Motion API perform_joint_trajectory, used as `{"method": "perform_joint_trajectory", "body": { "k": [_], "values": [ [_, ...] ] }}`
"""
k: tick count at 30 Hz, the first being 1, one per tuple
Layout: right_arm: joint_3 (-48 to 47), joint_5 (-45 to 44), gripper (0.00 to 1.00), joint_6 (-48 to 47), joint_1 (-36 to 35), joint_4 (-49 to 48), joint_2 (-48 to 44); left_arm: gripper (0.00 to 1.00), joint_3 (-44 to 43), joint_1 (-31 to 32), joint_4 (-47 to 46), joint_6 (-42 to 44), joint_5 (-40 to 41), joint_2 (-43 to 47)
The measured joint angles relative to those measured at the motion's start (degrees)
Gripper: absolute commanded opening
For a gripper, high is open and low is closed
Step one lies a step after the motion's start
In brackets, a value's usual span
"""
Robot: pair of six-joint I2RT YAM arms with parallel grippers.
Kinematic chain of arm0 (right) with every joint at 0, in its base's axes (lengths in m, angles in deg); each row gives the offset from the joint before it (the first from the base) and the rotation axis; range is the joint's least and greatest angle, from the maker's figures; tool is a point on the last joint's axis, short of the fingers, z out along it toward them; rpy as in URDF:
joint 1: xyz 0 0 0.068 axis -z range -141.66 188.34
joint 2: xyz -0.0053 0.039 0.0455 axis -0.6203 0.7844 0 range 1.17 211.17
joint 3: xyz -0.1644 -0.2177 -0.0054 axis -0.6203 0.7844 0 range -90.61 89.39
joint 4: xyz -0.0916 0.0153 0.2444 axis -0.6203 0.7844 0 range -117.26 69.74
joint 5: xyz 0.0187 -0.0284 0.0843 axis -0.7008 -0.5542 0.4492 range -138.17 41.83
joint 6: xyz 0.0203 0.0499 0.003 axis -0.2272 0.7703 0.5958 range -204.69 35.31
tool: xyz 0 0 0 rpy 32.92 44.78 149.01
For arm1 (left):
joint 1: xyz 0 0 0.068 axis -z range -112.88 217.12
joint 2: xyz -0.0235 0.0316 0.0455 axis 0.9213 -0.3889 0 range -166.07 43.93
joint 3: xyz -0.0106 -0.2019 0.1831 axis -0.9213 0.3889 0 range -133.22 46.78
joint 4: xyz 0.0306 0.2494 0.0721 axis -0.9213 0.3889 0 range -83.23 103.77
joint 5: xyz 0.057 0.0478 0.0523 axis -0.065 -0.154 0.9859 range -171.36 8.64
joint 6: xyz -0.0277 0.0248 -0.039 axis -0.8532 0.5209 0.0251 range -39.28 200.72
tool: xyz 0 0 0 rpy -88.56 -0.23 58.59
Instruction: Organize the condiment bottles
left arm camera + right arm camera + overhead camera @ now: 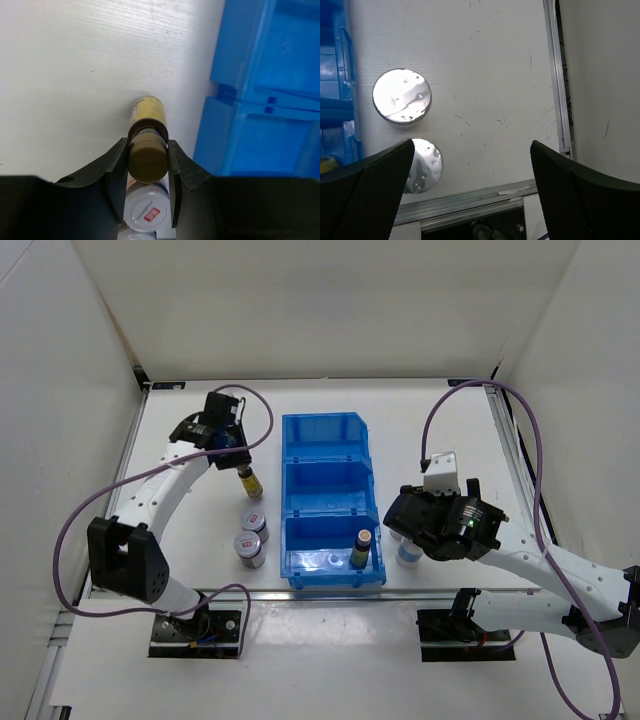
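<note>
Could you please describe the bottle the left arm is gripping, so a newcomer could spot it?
Find the central blue bin. Left of its middle compartment stands an amber bottle. Unlike its twin inside the bin, it has its tan cap pinched by the left gripper.

table [440, 430]: white, faintly scuffed
bin [327, 438]: blue plastic, three compartments in a row, at mid-table
walls [320, 300]: plain white, on three sides

Amber bottle [148, 131], blue bin [330, 502].

Ten o'clock: left end effector [148, 162] clamped tight. Four o'clock: right end effector [472, 167] gaping wide, pointing more sideways than down.
</note>
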Motion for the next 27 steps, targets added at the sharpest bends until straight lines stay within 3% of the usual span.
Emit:
{"method": "perform_joint_trajectory", "body": {
  "k": [6,12,17,27],
  "values": [
    [0.0,0.0,1.00,0.0,0.0,0.0,0.0,0.11,-12.4,1.3,5.6,0.3,2.1,5.7],
    [0.0,0.0,1.00,0.0,0.0,0.0,0.0,0.11,-20.7,7.4,6.4,1.4,3.1,11.9],
    [0.0,0.0,1.00,0.0,0.0,0.0,0.0,0.11,-19.9,14.9,7.8,3.3,0.7,13.9],
    [0.0,0.0,1.00,-0.3,0.0,0.0,0.9,0.11,-7.0,26.6,10.5,2.6,-6.3,20.4]
  ]
}}
